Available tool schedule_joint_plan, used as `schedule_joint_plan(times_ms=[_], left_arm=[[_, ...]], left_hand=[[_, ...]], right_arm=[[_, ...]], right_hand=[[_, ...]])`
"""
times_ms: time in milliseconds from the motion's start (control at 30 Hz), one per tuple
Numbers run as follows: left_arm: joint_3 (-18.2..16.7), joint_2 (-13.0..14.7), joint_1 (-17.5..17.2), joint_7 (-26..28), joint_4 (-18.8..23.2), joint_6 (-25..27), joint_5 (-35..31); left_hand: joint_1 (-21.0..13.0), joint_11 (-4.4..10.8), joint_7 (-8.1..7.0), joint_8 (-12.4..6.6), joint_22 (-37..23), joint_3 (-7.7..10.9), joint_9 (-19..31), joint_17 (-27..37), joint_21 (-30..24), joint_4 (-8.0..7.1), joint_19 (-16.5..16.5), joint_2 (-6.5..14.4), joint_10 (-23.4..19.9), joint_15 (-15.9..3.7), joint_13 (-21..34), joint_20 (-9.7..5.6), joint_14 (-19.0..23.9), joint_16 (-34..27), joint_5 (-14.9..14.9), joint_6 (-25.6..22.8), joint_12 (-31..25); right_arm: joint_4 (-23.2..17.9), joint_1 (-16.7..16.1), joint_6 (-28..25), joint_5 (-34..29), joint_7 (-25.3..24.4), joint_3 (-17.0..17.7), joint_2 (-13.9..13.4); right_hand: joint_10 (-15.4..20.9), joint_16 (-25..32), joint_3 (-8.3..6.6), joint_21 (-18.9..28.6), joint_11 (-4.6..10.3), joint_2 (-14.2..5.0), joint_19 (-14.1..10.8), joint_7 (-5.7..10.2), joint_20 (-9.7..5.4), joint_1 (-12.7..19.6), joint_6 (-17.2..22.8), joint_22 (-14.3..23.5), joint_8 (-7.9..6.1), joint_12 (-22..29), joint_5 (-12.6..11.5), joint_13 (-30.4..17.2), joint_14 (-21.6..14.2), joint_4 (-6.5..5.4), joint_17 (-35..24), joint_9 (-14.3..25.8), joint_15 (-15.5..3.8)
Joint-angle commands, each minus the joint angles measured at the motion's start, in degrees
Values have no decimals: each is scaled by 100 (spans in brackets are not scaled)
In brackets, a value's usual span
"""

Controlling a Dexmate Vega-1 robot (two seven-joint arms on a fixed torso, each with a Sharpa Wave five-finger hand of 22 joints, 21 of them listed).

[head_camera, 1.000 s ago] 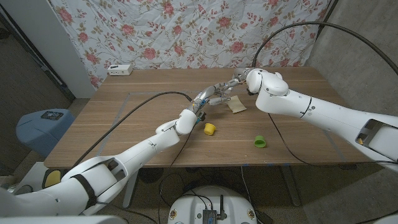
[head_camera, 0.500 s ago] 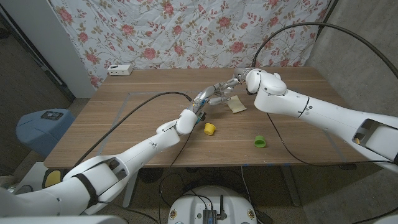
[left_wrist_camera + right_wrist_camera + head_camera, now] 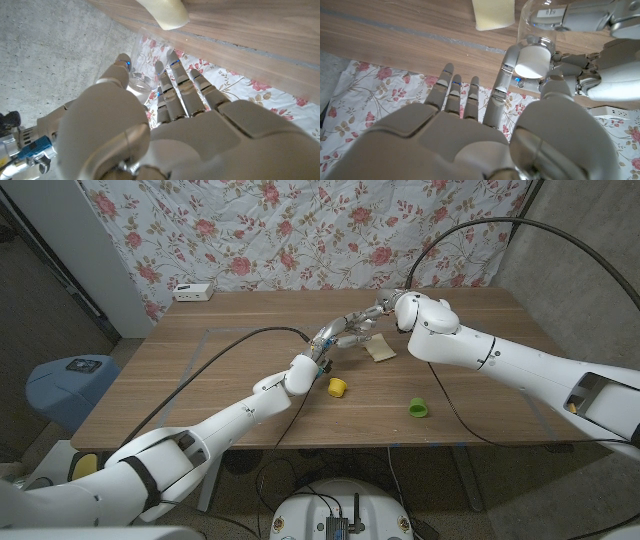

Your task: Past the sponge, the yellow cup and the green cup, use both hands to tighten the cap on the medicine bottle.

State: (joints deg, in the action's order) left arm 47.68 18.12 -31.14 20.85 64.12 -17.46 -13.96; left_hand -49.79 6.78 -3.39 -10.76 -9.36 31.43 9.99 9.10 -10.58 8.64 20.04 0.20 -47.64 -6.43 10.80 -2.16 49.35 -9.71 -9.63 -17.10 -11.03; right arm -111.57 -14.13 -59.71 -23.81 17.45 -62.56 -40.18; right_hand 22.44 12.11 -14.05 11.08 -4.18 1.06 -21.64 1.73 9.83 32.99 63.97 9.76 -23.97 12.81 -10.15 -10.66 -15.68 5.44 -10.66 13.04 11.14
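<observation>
A clear medicine bottle (image 3: 538, 20) with a white cap (image 3: 534, 56) is held above the table's far middle, past the sponge (image 3: 381, 351). My left hand (image 3: 345, 330) grips the bottle's body (image 3: 143, 60) with its fingers (image 3: 580, 17) wrapped round it. My right hand (image 3: 387, 307) meets it from the other side and pinches the cap between thumb and fingers (image 3: 506, 70). The yellow cup (image 3: 338, 387) and the green cup (image 3: 418, 408) sit nearer on the table, under and in front of the arms.
A white power strip (image 3: 193, 292) lies at the table's far left edge. A flowered cloth (image 3: 300, 230) hangs behind the table. Black cables trail from both arms over the table top (image 3: 200, 380). A blue stool (image 3: 70, 385) stands left of the table.
My right arm has edged slightly to the left at the bottle. The left hand and the cups have kept their places.
</observation>
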Motion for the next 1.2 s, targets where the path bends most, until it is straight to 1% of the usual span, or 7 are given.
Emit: schedule_joint_plan(times_ms=[33,433,633,867,1033,1100,1200], left_arm=[[30,-48,38,18,-90,-36,21],[49,-61,62,10,-88,-22,14],[64,-56,83,-11,-102,-65,7],[60,-54,72,-12,-63,-12,4],[67,-49,62,-20,-55,-32,6],[69,-45,60,-21,-59,-47,4],[65,-38,48,-21,-32,-15,3]], left_hand=[[-6,200,0,2,-12,40,20,5,2,0,-28,23,-213,-362,20,-274,41,-21,-51,-30,-19],[-2,205,-1,2,-13,42,20,3,4,1,-38,16,-214,-363,21,-273,18,-14,-51,-28,-20],[3,195,-10,1,-13,44,20,3,4,-2,-41,17,-217,-362,21,-274,13,-14,-51,-32,-21],[5,203,-23,1,-13,45,20,5,3,-3,-41,18,-221,-359,21,-271,10,-17,-51,-32,-22],[1,201,-25,-1,-13,47,20,5,3,1,-44,17,-211,-368,21,-275,7,-17,-51,-35,-18],[3,197,-21,0,-13,48,20,6,3,-2,-46,23,-210,-372,21,-271,11,-20,-52,-34,-18],[5,198,-25,0,-13,47,20,6,3,-1,-47,20,-214,-371,21,-273,10,-20,-51,-33,-20]], right_arm=[[-50,-24,-19,63,-109,23,-44],[-186,14,-65,106,-8,-4,-159],[-256,91,-54,224,202,-8,-265],[-328,36,94,387,255,110,-367],[-386,25,186,462,339,162,-441],[-409,4,246,523,371,217,-473],[-442,-32,312,566,383,273,-512]], right_hand=[[24,43,51,9,-21,26,-30,6,21,-94,-158,6,74,-22,16,-17,-48,5,-19,-6,13],[-108,-35,182,-32,-95,110,80,-75,63,-412,-612,7,338,-136,5,-21,55,-78,-29,-58,75],[-251,-92,260,-52,-147,152,208,-163,98,-594,-1143,6,604,-192,-19,-26,182,-103,-29,-51,126],[-641,-139,319,-49,-232,157,339,-277,169,-745,-1857,5,920,-251,-55,-30,410,-95,-31,24,136],[-808,-144,321,-51,-264,127,388,-338,178,-774,-2187,5,1069,-258,-57,-31,507,-83,-32,36,140],[-895,-147,317,-51,-274,114,405,-321,190,-775,-2267,5,1103,-271,-56,-32,542,-76,-32,41,139],[-1066,-153,289,-50,-329,68,445,-352,194,-742,-2507,5,1197,-272,-52,-33,642,-39,-32,49,139]])
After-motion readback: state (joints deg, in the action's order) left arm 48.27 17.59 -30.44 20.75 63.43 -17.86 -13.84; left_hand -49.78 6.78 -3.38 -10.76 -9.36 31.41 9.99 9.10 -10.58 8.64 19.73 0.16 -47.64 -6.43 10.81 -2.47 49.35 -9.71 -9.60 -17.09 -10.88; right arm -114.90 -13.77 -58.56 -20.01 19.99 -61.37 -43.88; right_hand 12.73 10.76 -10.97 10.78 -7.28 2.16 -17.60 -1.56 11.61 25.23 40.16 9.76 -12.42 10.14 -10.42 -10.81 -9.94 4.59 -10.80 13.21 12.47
